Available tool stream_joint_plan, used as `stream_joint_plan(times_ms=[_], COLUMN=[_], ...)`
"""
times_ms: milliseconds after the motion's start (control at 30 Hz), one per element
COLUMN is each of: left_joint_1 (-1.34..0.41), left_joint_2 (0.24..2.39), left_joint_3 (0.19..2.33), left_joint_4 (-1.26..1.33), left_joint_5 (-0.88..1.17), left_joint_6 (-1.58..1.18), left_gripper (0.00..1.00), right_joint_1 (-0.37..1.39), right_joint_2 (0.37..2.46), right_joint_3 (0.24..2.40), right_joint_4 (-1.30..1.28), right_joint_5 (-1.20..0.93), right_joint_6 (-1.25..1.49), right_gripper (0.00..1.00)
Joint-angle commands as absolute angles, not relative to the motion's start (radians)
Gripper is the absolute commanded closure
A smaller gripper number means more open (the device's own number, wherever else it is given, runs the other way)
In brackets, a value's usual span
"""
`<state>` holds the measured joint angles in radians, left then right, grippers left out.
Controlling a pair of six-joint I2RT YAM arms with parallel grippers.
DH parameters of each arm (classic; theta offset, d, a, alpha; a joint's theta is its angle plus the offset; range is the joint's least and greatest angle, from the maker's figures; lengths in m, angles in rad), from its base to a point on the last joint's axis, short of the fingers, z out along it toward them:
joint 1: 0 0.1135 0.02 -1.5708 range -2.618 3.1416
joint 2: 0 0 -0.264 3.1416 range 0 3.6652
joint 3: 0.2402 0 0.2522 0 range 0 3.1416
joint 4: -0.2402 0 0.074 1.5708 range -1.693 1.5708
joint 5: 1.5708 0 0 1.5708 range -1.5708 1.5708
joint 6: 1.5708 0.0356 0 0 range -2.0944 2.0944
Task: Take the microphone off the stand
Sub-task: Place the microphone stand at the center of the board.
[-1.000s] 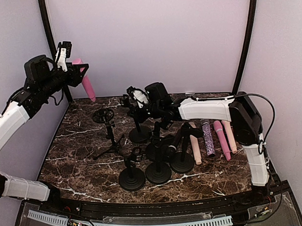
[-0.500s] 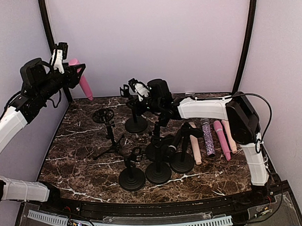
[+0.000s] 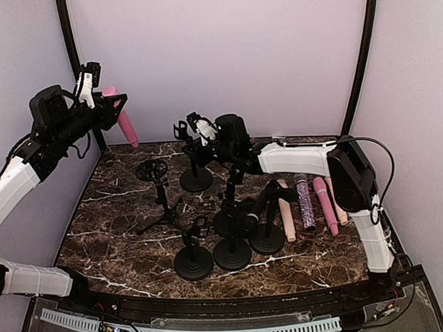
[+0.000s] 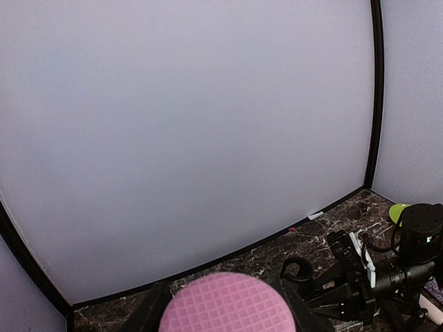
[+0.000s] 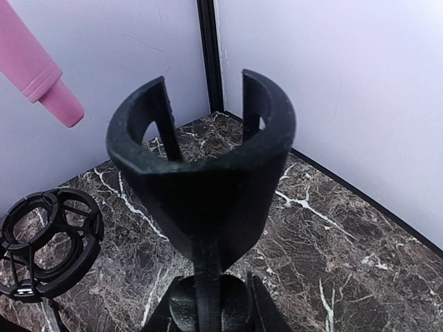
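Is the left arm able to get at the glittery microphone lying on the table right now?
Probably not: the left hand is full with the pink microphone, and the glittery microphone lies far right, beyond the black stands and the right arm.

Marble table [image 3: 114,213] with stands [image 3: 193,263], microphones [image 3: 305,201]

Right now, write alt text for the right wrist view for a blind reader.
The right gripper clamps the stem of a microphone stand whose black clip is empty. A pink microphone's tail end pokes in upper left; a black shock mount shows lower left above the dark marble table.
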<state>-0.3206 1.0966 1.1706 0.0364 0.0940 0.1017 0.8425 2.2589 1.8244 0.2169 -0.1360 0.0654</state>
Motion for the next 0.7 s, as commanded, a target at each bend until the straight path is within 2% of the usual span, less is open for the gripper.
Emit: stream_joint_plan(times_ms=[0, 167, 367, 567, 667], left_joint_1=[-0.321, -0.321, -0.321, -0.321, -0.321], left_joint_2=[1.075, 1.075, 1.075, 1.072, 1.071], left_joint_3=[1.180, 1.180, 1.180, 1.182, 1.182], left_joint_4=[0.080, 0.079, 0.081, 0.081, 0.082], left_joint_5=[0.109, 0.112, 0.114, 0.115, 0.115], left_joint_6=[0.108, 0.107, 0.106, 0.106, 0.106], left_gripper=[1.00, 1.00, 1.00, 1.00, 1.00], right_joint_1=[0.839, 0.839, 0.839, 0.837, 0.838], right_joint_2=[2.384, 2.393, 2.376, 2.360, 2.342], right_joint_3=[1.810, 1.818, 1.804, 1.805, 1.810], right_joint_4=[0.227, 0.204, 0.197, 0.187, 0.173], right_joint_5=[-0.148, -0.150, -0.150, -0.159, -0.166], right_joint_6=[0.066, 0.059, 0.053, 0.048, 0.045], right_gripper=[0.89, 0.81, 0.50, 0.39, 0.29])
